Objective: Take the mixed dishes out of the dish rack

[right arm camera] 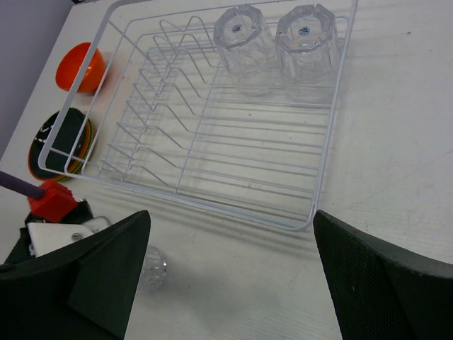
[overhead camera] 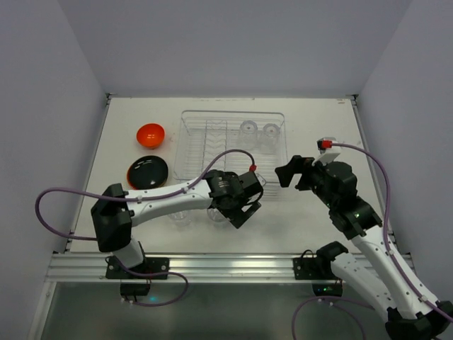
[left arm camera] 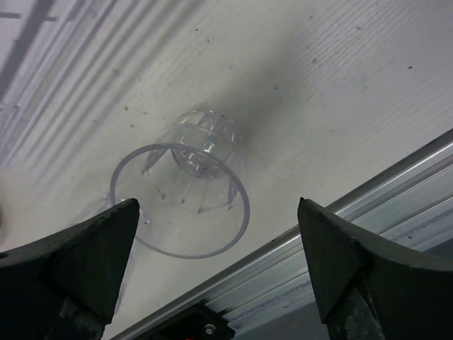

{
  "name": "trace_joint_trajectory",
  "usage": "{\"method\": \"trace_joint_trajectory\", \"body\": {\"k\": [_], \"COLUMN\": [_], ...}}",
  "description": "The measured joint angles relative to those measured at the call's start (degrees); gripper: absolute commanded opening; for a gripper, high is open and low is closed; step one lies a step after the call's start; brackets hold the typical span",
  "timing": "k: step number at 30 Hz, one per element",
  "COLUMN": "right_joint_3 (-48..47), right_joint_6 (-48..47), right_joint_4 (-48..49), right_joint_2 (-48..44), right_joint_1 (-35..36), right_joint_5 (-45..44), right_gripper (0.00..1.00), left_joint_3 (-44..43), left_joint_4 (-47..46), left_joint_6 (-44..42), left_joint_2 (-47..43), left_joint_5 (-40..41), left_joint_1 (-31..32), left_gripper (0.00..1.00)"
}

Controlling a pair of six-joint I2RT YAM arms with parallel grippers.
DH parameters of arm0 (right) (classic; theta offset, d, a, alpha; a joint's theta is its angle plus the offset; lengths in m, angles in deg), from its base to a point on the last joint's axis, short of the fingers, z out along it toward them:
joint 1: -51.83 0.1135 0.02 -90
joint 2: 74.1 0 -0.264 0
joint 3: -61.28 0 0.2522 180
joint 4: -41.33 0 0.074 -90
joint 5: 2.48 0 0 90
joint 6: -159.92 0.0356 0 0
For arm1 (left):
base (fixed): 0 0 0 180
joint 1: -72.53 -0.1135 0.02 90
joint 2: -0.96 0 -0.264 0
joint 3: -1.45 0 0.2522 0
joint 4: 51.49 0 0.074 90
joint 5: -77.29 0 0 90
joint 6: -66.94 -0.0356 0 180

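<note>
In the dish rack [right arm camera: 212, 142], two tumblers [right arm camera: 244, 35]

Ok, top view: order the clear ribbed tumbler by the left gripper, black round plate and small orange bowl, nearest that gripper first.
1. Clear ribbed tumbler: beside the left gripper.
2. Black round plate: to its left.
3. Small orange bowl: back left.

We observe the dish rack [overhead camera: 212, 152] holding two tumblers [overhead camera: 248, 129] at its far right end, with the orange bowl [overhead camera: 150, 134] and black plate [overhead camera: 148, 171] left of it.
</note>
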Motion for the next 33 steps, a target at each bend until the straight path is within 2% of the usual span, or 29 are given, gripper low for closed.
{"method": "trace_joint_trajectory", "body": {"k": [5, 8, 11, 15, 19, 23, 29, 33], "right_joint_3": [-3.1, -5.7, -8.7, -14.8, -23.2, -34.7, -50.4, -60.1], "right_joint_6": [0.0, 0.0, -0.2, -1.3, -2.8, -3.8, -5.4, -6.8], "right_joint_4": [-0.5, -0.8, -0.7, -0.8, -1.1, -2.9, -6.4, -9.6], "right_joint_2": [1.4, 3.3, 6.6, 15.5, 29.4, 44.6, 62.3, 72.5], "right_joint_1": [0.0, 0.0, -0.1, -0.1, -0.1, -0.1, -0.1, 0.2], "right_joint_5": [-1.2, -2.8, -4.1, -4.1, -3.1, -3.0, -3.8, -5.0], "right_gripper": [0.99, 0.99, 0.99, 0.99, 0.99, 0.96, 0.96, 0.96], "left_joint_3": [-2.9, -3.9, -3.8, 0.4, 6.8, 10.5, 21.5, 24.9], "left_joint_4": [-0.2, -2.3, -5.8, -11.5, -13.4, -12.7, -14.6, -15.0], "left_joint_6": [-0.1, -0.4, -0.2, 2.3, 4.3, 4.5, 4.5, 4.1], "left_joint_2": [-6.7, -12.8, -19.1, -26.6, -32.9, -35.4, -43.5, -45.5], "left_joint_5": [2.7, 2.7, 3.8, 6.9, 9.2, 9.6, 11.0, 11.5], "left_joint_1": [-0.5, -3.6, -11.5, -26.2, -38.8, -46.8, -48.0, -48.1], "left_gripper": [1.0, 1.0, 1.0, 1.0, 1.0, 1.0, 1.0, 1.0]}}
